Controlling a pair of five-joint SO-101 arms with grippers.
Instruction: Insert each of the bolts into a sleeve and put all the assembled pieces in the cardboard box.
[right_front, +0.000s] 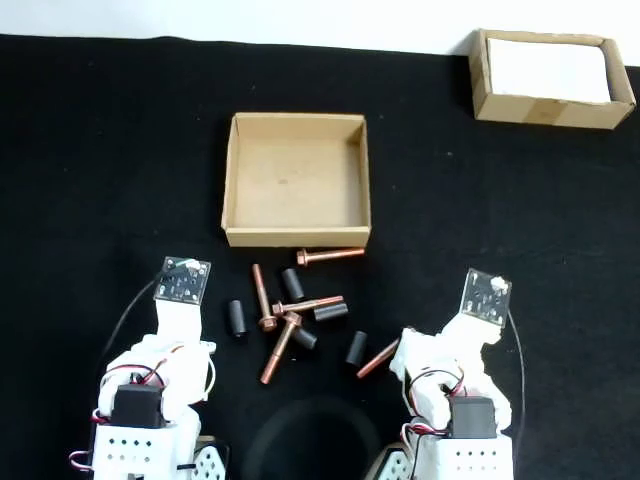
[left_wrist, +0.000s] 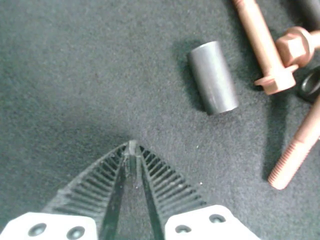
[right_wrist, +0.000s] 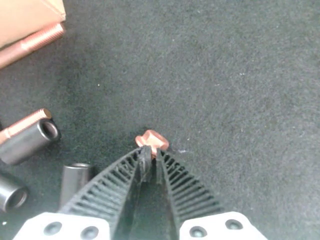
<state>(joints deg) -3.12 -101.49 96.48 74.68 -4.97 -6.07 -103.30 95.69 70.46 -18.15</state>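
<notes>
The right pincer (right_wrist: 150, 152) is shut, empty, close to a bolt (right_wrist: 152, 139) and should grip it and hold it straight, while the closed, empty left pincer (left_wrist: 131, 147) should take the sleeve (left_wrist: 213, 77) near it.

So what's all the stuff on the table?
Bolts: five, copper; all loose in front of the box.
Sleeves: five, dark grey, scattered among the bolts.
Box: one, brown cardboard, mid-table.
Second box: one, brown with white inside, far corner.
Table: one, black.
Arms: two, white, at the near edge.
Left hand: one, black, shut, close to a sleeve.
Right hand: one, black, shut, close to a bolt's head.
</notes>
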